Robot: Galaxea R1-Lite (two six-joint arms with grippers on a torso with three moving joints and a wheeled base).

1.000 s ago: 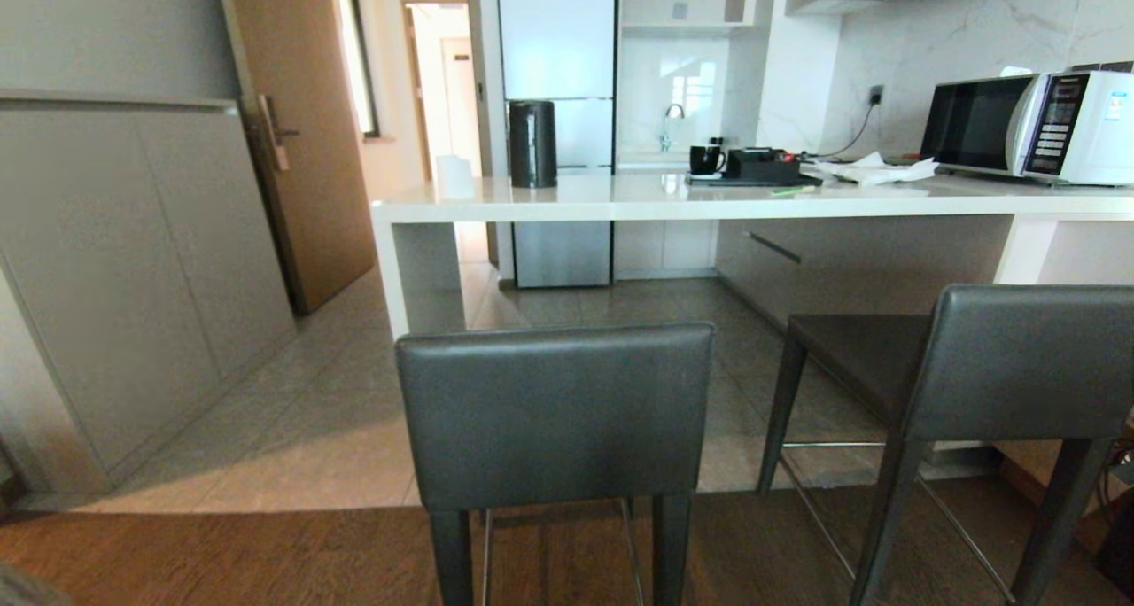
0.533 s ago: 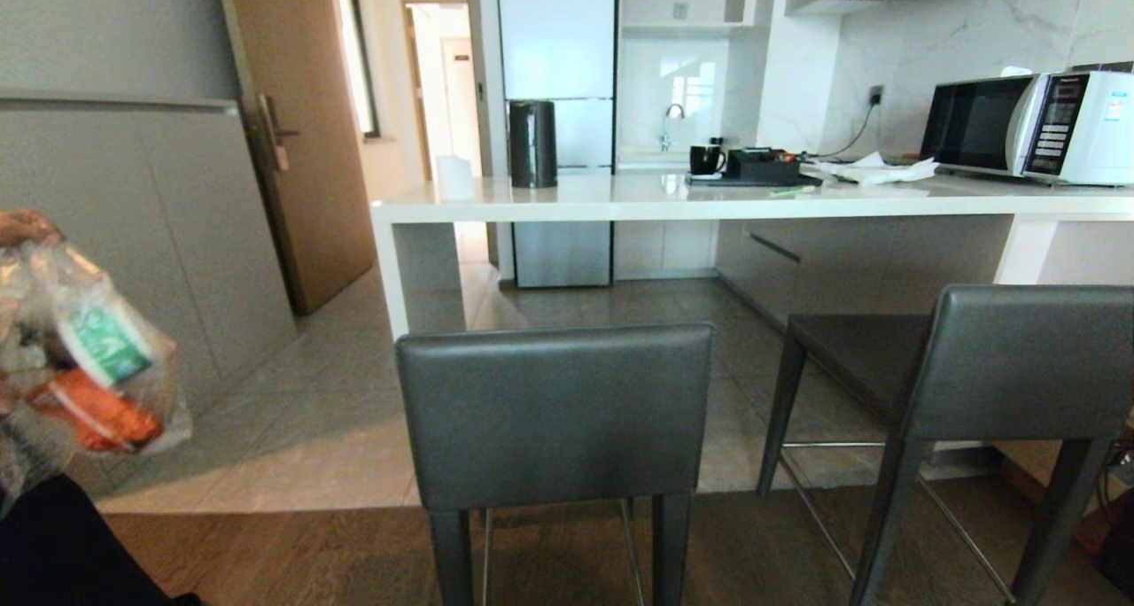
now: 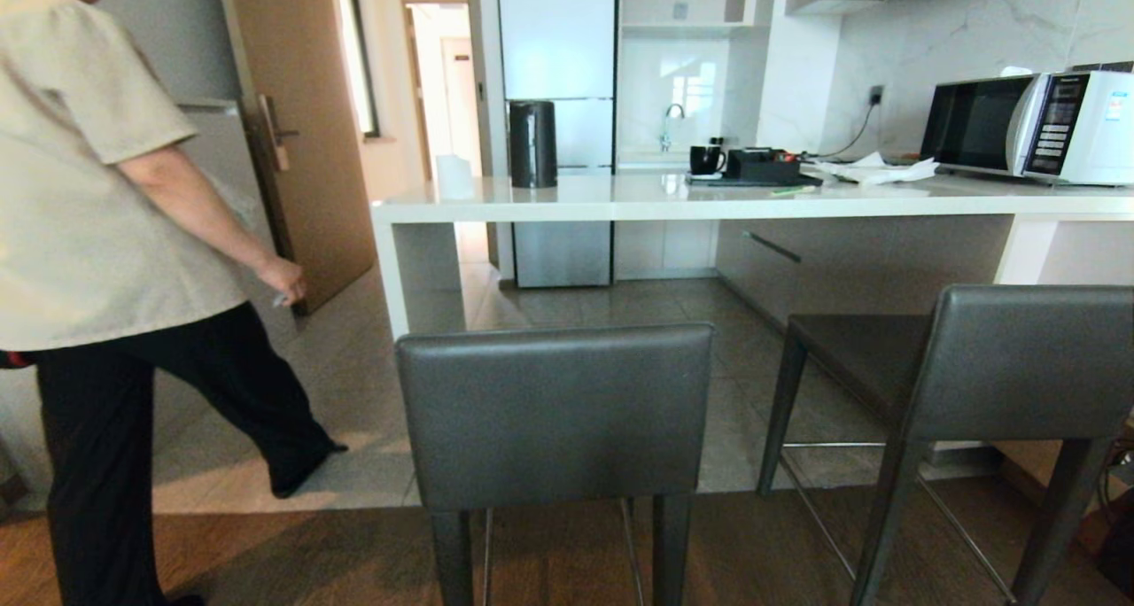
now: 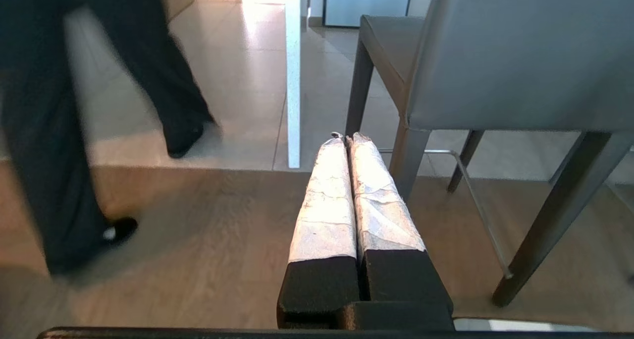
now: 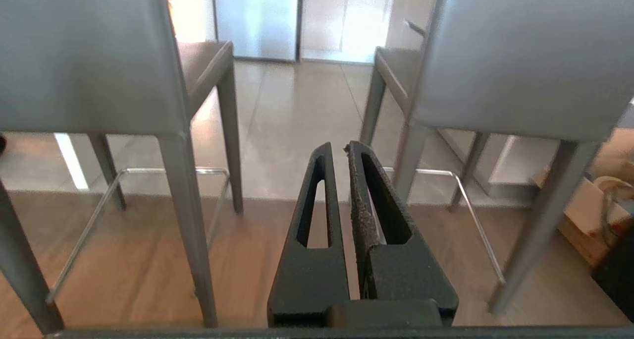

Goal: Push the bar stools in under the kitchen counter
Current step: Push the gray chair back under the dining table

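The left gripper (image 4: 345,137) has its two wrapped fingers pressed together and holds nothing; it hangs low over the wooden floor (image 4: 198,240), pointing forward. The right gripper (image 5: 337,150) is also closed and empty, aimed at the gap between the two stools.

Both stools lie straight ahead of the grippers, backrests facing the robot. The left stool (image 3: 554,411) is centred in the head view, near the counter's left end panel (image 3: 390,269); it seems the nearer one for both arms. The right stool (image 3: 1019,358) stands turned a little, its seat showing. The counter (image 3: 753,200) runs crosswise behind them, and neither seat is under its front edge yet, so I judge the push must go straight forward, across the counter's long axis.

Compared with one second ago, a person (image 3: 97,234) has walked in at the left side, near the door (image 3: 301,128). The stools and the counter have not moved.
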